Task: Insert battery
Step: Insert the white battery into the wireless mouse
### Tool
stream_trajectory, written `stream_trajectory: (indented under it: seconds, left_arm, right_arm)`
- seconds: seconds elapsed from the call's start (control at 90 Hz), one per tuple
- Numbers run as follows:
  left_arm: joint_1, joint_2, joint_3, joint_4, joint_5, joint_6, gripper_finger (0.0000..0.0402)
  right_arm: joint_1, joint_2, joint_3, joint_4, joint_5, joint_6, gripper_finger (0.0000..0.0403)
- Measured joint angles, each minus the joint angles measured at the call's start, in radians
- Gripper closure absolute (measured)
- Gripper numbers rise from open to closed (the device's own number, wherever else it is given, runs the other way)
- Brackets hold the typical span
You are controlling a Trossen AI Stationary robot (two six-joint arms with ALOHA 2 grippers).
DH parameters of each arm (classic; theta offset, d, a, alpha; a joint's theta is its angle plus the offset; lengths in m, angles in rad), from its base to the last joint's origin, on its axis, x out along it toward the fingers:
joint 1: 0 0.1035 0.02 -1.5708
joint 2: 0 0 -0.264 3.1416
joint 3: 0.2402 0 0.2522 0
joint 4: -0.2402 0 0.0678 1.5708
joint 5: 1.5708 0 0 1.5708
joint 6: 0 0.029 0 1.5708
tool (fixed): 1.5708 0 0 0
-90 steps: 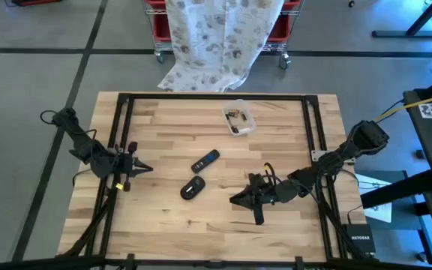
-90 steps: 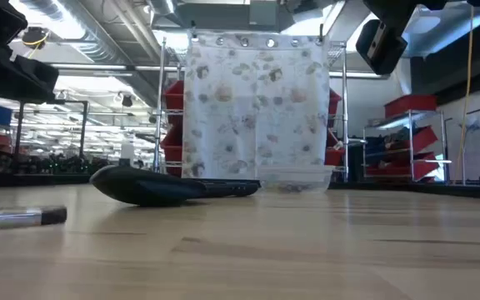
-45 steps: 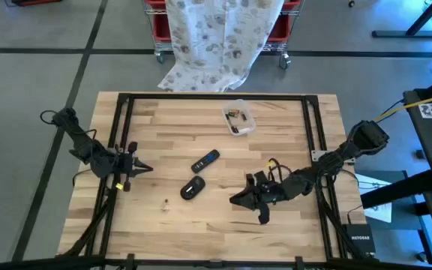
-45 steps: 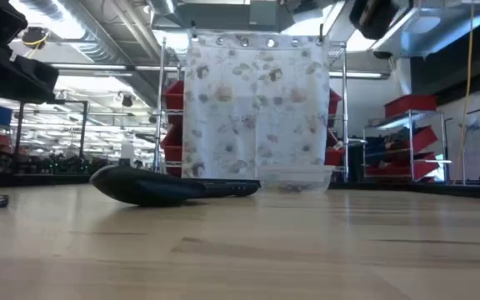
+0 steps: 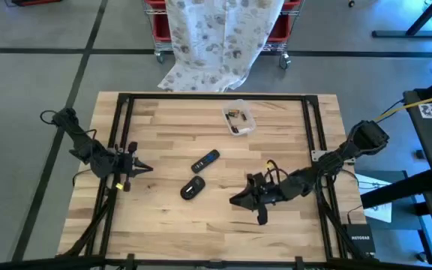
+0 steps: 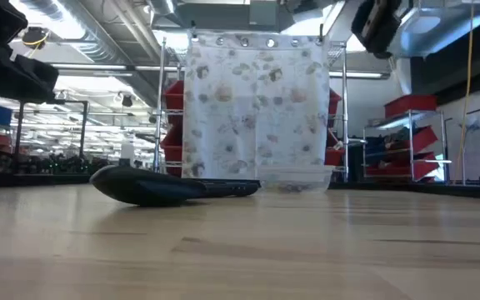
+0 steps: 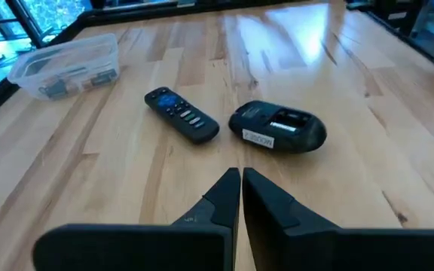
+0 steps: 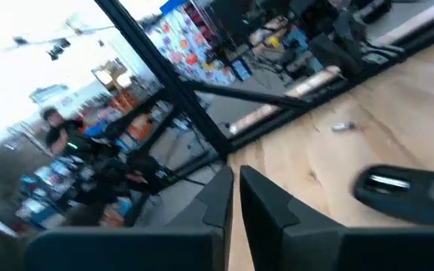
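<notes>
Though blurry, clear tub (image 5: 239,118) with perhaps batteries (image 5: 236,115); both pincers pressed together, empty.

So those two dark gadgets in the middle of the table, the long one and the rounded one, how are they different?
The remote is long, slim and flat, with rows of small buttons on top. The mouse is short, rounded and domed, and it lies underside up with a pale label and an open recess showing. The remote lies nearer the clear plastic container; the mouse lies nearer the table's front edge. Both are black, rest on the wooden table, and neither is touched by a gripper.
</notes>
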Motion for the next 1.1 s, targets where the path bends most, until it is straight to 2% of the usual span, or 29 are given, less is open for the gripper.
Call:
stream_trajectory:
  seconds: [0.111, 0.222, 0.367, 0.444, 0.5, 0.578, 0.633, 0.678, 0.756, 0.844, 0.9, 0.967, 1.033, 1.1]
  left_arm:
    - [0.0, 0.0, 0.0, 0.116, -0.003, -0.267, 0.0401]
    - [0.0, -0.001, 0.0, 0.304, -0.12, -0.413, 0.0402]
    - [0.006, 0.008, 0.0, 0.489, -0.262, -0.37, 0.0401]
    - [0.019, 0.014, 0.004, 0.618, -0.189, -0.261, 0.0402]
    - [0.026, 0.053, 0.036, 0.629, -0.145, -0.245, 0.0401]
    - [0.038, 0.157, 0.114, 0.469, -0.155, -0.36, 0.0401]
    - [0.057, 0.263, 0.198, 0.263, -0.149, -0.53, 0.0401]
    - [0.079, 0.356, 0.274, 0.078, -0.104, -0.697, 0.0401]
    - [0.134, 0.53, 0.407, -0.252, 0.057, -0.988, 0.0401]
    - [0.203, 0.732, 0.52, -0.604, 0.327, -1.2, 0.0401]
    - [0.237, 0.842, 0.554, -0.751, 0.479, -1.252, 0.0401]
    - [0.265, 0.94, 0.561, -0.845, 0.605, -1.259, 0.0401]
    - [0.288, 1.015, 0.55, -0.853, 0.669, -1.222, 0.04]
    - [0.306, 1.079, 0.542, -0.841, 0.691, -1.192, 0.0396]
  right_arm:
    - [0.0, 0.005, 0.0, -0.103, 0.069, 0.047, 0.0391]
    - [0.0, 0.016, 0.005, -0.12, 0.143, 0.02, 0.0391]
    - [-0.01, 0.061, 0.067, -0.12, 0.202, -0.152, 0.0391]
    - [-0.015, 0.089, 0.124, -0.114, 0.225, -0.248, 0.0391]
    - [-0.026, 0.113, 0.156, -0.135, 0.225, -0.318, 0.0391]
    - [-0.035, 0.139, 0.198, -0.2, 0.205, -0.39, 0.0391]
    - [-0.037, 0.152, 0.223, -0.244, 0.208, -0.416, 0.0391]
    - [-0.045, 0.156, 0.235, -0.277, 0.214, -0.428, 0.0391]
    - [-0.061, 0.166, 0.243, -0.311, 0.216, -0.433, 0.0391]
    - [-0.087, 0.167, 0.243, -0.325, 0.216, -0.433, 0.0391]
    - [-0.103, 0.166, 0.242, -0.325, 0.214, -0.433, 0.0391]
    - [-0.121, 0.166, 0.242, -0.328, 0.208, -0.433, 0.0391]
    - [-0.14, 0.166, 0.242, -0.328, 0.197, -0.433, 0.0391]
    - [-0.156, 0.166, 0.242, -0.328, 0.155, -0.444, 0.0391]
